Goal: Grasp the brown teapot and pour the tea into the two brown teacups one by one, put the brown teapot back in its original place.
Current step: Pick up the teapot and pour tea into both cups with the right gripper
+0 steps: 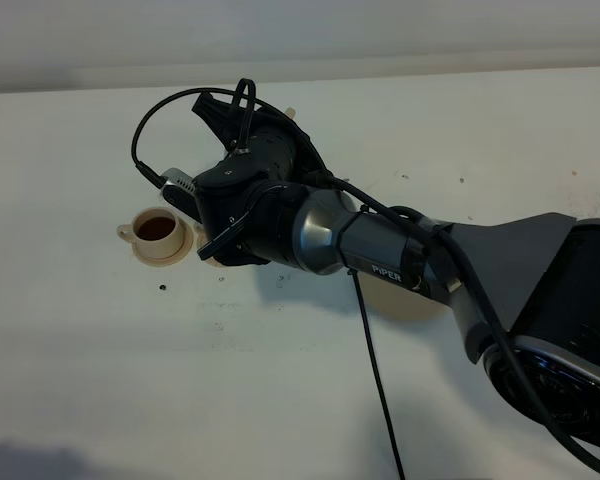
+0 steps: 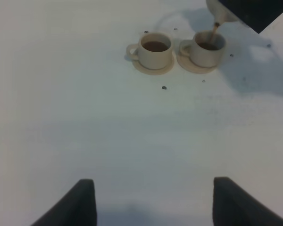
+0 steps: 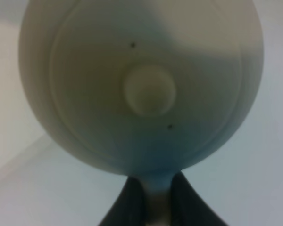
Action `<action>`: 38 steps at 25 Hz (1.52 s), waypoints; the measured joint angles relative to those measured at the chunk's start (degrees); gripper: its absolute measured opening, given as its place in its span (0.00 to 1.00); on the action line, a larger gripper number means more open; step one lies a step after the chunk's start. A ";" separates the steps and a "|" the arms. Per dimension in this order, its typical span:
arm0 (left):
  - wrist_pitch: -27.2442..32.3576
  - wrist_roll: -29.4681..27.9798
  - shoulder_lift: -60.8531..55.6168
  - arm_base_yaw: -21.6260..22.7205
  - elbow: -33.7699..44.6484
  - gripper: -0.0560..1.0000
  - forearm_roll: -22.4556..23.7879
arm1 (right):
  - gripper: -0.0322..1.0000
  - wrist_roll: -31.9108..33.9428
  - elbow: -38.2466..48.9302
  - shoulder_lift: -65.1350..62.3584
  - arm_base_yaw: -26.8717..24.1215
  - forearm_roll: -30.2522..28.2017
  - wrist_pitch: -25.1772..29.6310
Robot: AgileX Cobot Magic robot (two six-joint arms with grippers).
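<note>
In the high view, the right arm hides one teacup (image 2: 208, 48). The right hand (image 3: 152, 193) pinches the brown teapot (image 3: 141, 84) handle; the left hand (image 2: 153, 200) hangs open, empty.

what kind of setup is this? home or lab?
Likely a lab test bench, not a home: a bare white tabletop carries only two teacups on saucers and a round tan mat, with a Piper-branded robot arm and loose cable. The right gripper holds the teapot, pouring.
</note>
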 joint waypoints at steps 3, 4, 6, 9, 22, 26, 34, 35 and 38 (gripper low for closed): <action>0.00 0.00 0.00 0.00 0.00 0.54 0.00 | 0.12 -0.39 0.00 0.00 0.00 -0.53 -0.16; 0.00 0.00 0.00 0.00 0.00 0.54 0.00 | 0.12 -0.66 0.00 0.00 0.00 -0.59 -0.29; 0.00 0.00 0.00 0.00 0.00 0.54 0.00 | 0.12 -1.13 0.00 0.00 0.00 -0.59 -0.49; 0.00 0.00 0.00 0.05 0.00 0.54 0.00 | 0.12 -2.16 0.00 0.00 0.00 -0.59 -0.68; 0.00 0.00 0.00 0.05 0.00 0.54 0.00 | 0.12 -3.89 0.00 0.00 0.00 -1.83 -0.93; 0.00 0.00 0.00 0.05 0.00 0.54 0.00 | 0.12 -3.89 0.00 0.00 0.00 -1.95 -1.21; 0.00 0.00 0.00 0.05 0.00 0.54 0.00 | 0.12 -3.16 0.00 0.00 -0.38 4.22 -1.26; 0.00 0.00 0.00 0.05 0.00 0.54 0.00 | 0.12 -2.53 0.00 0.00 -0.50 5.11 -1.30; 0.00 0.00 0.00 0.05 0.00 0.54 0.00 | 0.12 -0.54 0.00 0.05 -1.44 7.64 -1.30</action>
